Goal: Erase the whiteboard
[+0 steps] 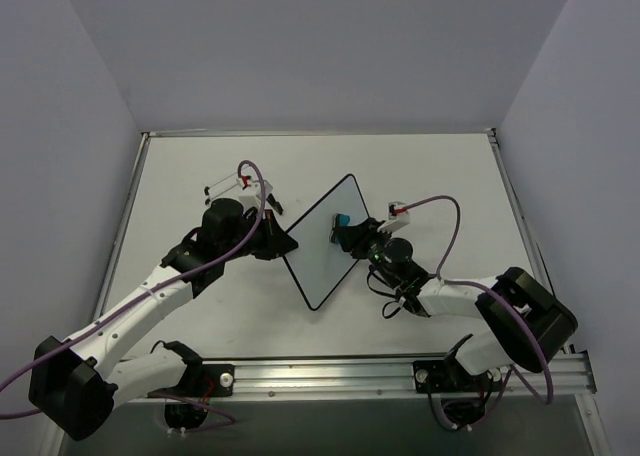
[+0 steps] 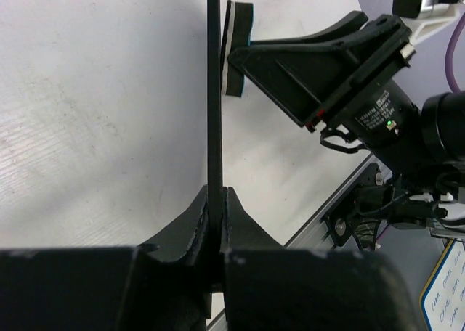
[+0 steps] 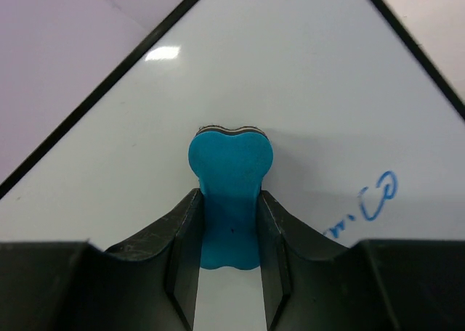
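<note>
- The left arm point(image 1: 150, 296) reaches in from the near left side of the table point(image 1: 200, 166). A purple cable point(image 1: 255, 176) loops over it.
- The left claw point(image 2: 218, 200) is closed tight on the thin black edge of the whiteboard point(image 2: 213, 91). Its two fingers point(image 2: 192, 215) squeeze that edge, one from each side.
- The whiteboard sits in the middle of the table, between the two arms. From above it looks like a diamond. One corner points away from the arms and one points back at the metal rail point(image 1: 330, 376). Its left corner is the one in the left claw.
- The left wrist camera sees the board side-on, as a thin dark line running straight up.
- I cannot tell if the low part of the board touches the table.
- A blue eraser point(image 3: 231, 171) is pressed flat on the white face of the board. From above it sits near the board's upper right side.
- Some blue writing point(image 3: 370, 200) is on the board, just to the right of the eraser in the right wrist camera. The rest of the face seen there is plain white.
- The right claw point(image 3: 229, 229) is closed on the eraser, with one finger on each side of it.
- The right arm point(image 1: 500, 306) comes in from the near right side of the table, with its own purple cable.
</note>
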